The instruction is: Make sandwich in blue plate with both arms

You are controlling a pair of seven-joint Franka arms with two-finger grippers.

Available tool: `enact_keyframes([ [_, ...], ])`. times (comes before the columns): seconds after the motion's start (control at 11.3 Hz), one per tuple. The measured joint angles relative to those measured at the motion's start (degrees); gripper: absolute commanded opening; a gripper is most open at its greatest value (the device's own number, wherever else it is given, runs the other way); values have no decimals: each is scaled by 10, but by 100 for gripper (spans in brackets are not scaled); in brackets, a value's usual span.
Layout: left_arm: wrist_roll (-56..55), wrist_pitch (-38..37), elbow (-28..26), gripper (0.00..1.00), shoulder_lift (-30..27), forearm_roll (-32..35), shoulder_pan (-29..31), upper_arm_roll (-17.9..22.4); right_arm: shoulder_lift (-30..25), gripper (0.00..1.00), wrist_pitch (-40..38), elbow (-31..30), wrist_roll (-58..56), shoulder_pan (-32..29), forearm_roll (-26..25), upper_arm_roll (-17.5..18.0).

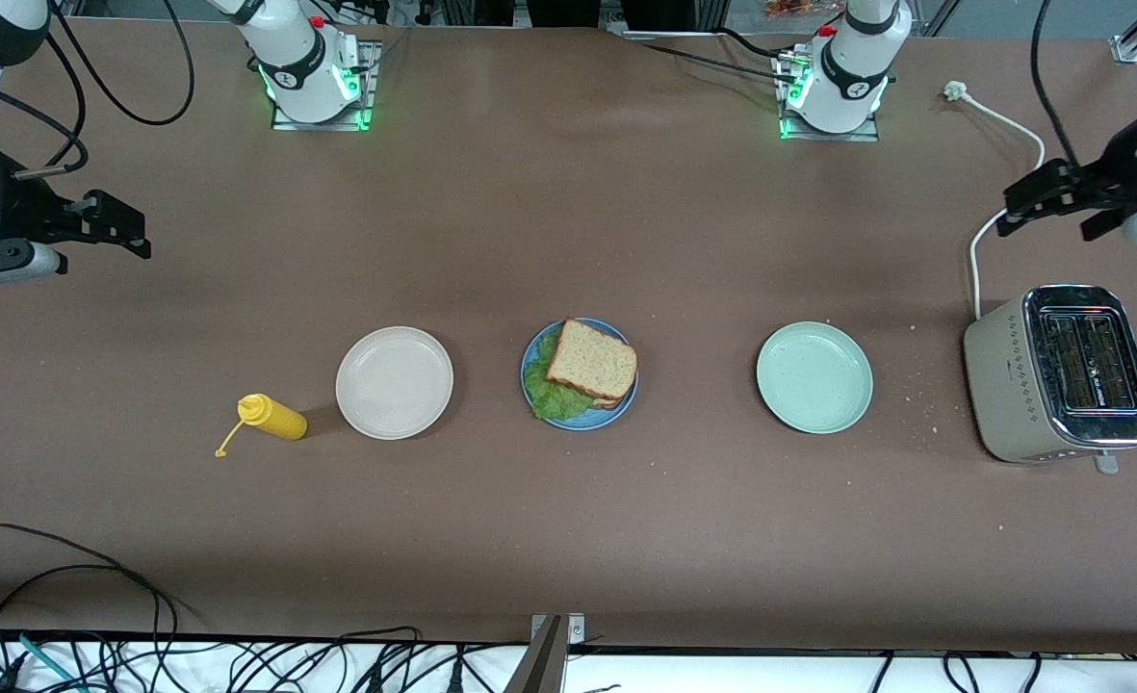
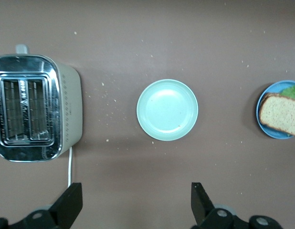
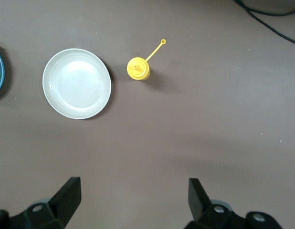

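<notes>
The sandwich (image 1: pixel 595 358) lies on the blue plate (image 1: pixel 582 423) at the middle of the table: a brown bread slice on top, green lettuce (image 1: pixel 549 395) sticking out beneath, and the edge of a lower slice. The left wrist view catches the sandwich (image 2: pixel 281 114) and the blue plate (image 2: pixel 274 133) at its border. My left gripper (image 1: pixel 1049 223) (image 2: pixel 136 200) hangs open and holds nothing, above the table by the toaster. My right gripper (image 1: pixel 96 252) (image 3: pixel 134 195) is also open and holds nothing, above the right arm's end of the table.
A cream plate (image 1: pixel 394 382) (image 3: pixel 77 83) and a yellow squeeze bottle (image 1: pixel 274 417) (image 3: pixel 138 69) lie toward the right arm's end. A mint-green plate (image 1: pixel 813 376) (image 2: pixel 167 109) and a toaster (image 1: pixel 1059 375) (image 2: pixel 35 114) with a white cable (image 1: pixel 977 250) lie toward the left arm's end.
</notes>
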Motion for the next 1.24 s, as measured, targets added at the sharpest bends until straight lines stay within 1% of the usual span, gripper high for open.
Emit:
enact_keyframes([
  [0.18, 0, 0, 12, 100, 0, 0, 7, 4, 0, 100, -5, 5, 0, 0, -1, 0],
  [0.53, 0, 0, 14, 100, 0, 2, 11, 2, -3, 100, -5, 27, 0, 0, -5, -1],
  [0.8, 0, 0, 14, 100, 1, 3, 10, 1, -5, 100, -26, 35, 1, -1, -6, -2],
  [0.98, 0, 0, 14, 100, 1, 3, 10, 1, -4, 100, -26, 35, 2, -1, -25, -1],
  [1.24, 0, 0, 14, 100, 1, 3, 10, 1, -4, 100, -26, 35, 2, -1, -32, -1],
])
